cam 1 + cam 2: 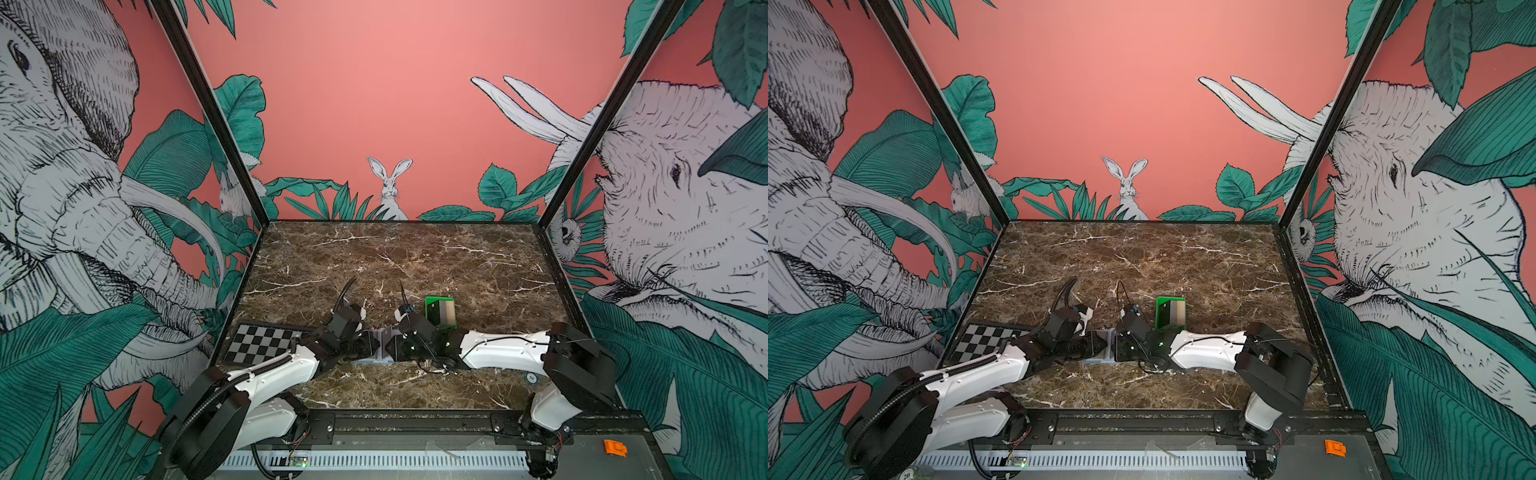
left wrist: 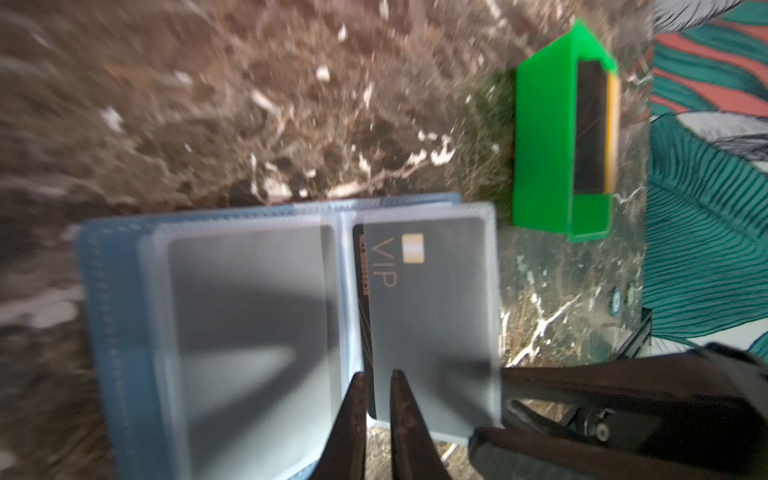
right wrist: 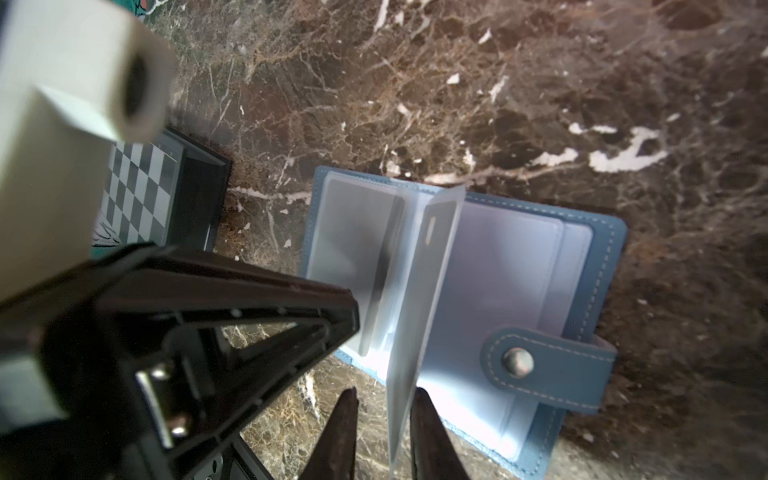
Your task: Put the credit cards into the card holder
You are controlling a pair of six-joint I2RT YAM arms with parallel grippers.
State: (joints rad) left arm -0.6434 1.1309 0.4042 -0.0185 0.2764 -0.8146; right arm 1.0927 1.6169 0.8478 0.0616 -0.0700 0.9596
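Status: task part done. The card holder (image 2: 124, 332) lay open and flat on the table (image 1: 395, 257), near the front, between the two arms. One card, the VIP card (image 2: 432, 299), sat mostly inside a clear sleeve (image 3: 419, 291). At least three spare cards (image 1: 442, 311), dark, grey and tan, remained in the green tray (image 1: 438, 298), just behind the right arm's wrist. Judged approx. one card in, the rest yet to go.

Grippers: the left gripper (image 2: 376, 374) had its fingers nearly together, a slim gap only, over the VIP card's long edge by the spine. Whether they pinched it could not be told. The right gripper (image 3: 384, 392) had its fingers apart, with the sleeve standing on edge between them and daylight on one side, so no clamp was evident.

View differences:
- Both top views gave the overall layout, incl. the tray contents and the checkered plate (image 1: 262, 343) at left, but the holder was mostly hidden under the grippers.
- Left wrist view alone showed the VIP lettering and chip.
- Right wrist view alone showed the sleeve raised upright and the snap tab (image 3: 548, 365) lying open. A dark shape on the opposite page might be a second card; not confirmed.
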